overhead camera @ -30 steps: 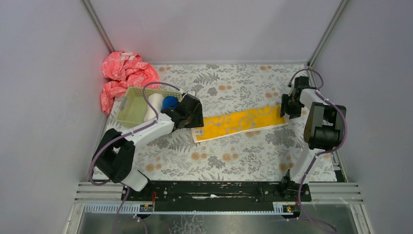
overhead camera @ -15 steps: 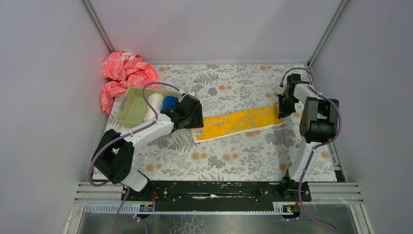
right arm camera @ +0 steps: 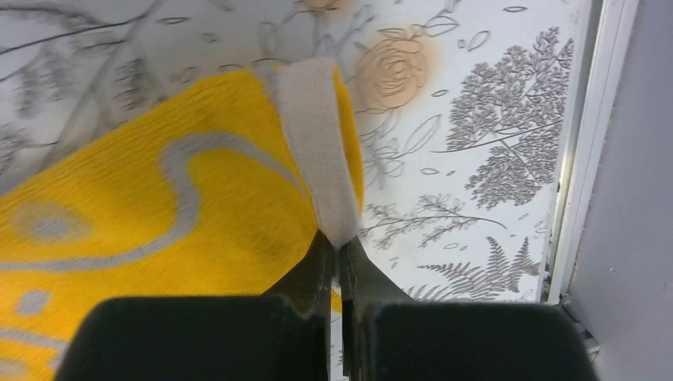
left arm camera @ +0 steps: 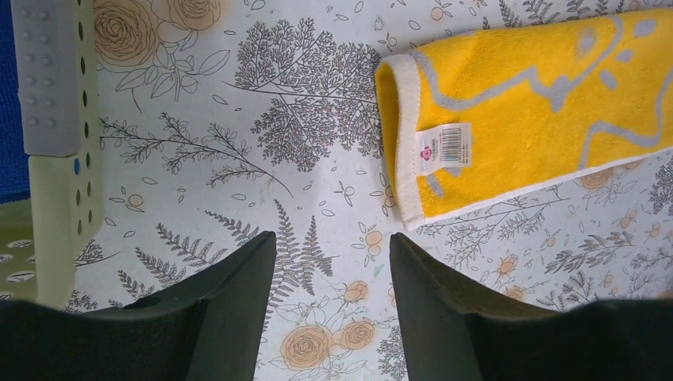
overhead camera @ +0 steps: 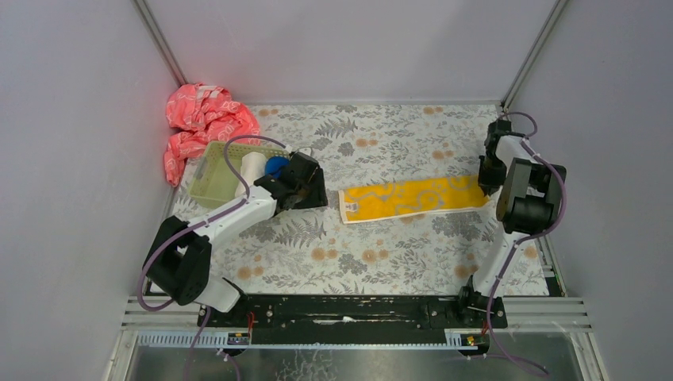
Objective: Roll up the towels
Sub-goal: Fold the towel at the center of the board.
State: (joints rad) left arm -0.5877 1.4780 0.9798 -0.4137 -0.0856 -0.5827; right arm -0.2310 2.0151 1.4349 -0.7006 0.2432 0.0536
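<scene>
yellow towel [overhead camera: 409, 198] shifted right | right end effector [right arm camera: 337, 254] pinching its hem | left end effector [left arm camera: 329, 262] open, apart

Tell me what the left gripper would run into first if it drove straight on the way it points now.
Probably the floral-print table cover: the left gripper aims between the pale green plastic basket and the yellow-orange cloth towel; depth is unclear.

White-shelled arms [overhead camera: 238, 213], black joints [overhead camera: 524, 210], looping purple cables [overhead camera: 226, 159], matte black wedge-fingered left tool [left arm camera: 329, 238]
</scene>
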